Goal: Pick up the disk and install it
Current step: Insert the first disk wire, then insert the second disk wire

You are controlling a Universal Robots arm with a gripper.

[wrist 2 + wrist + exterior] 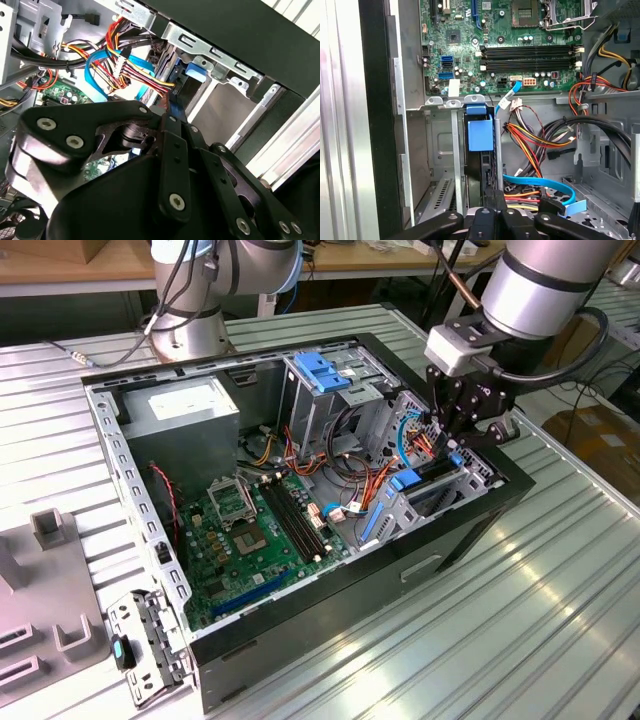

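The disk point(481, 136) stands on edge in the metal drive bay point(470, 480) at the corner of the open computer case on the exterior view's right. Its blue carrier rail faces the motherboard, and its dark body runs back toward the fingers. My gripper point(452, 450) reaches down into that bay from above. In the first wrist view the gripper point(493, 194) has both black fingers pressed together on the disk's thin edge. The second wrist view has the gripper point(170, 107) running up to a blue rail end point(196, 71) beside the bay's slotted wall.
Red, orange and yellow wire bundles point(535, 145) and a blue flat cable point(540, 184) crowd the space beside the bay. The motherboard point(250, 530), a light-blue latch point(320, 370) and the power supply point(185, 410) fill the case. A second arm base point(190, 325) stands behind it, and grey fixtures point(55, 600) lie on the exterior view's left.
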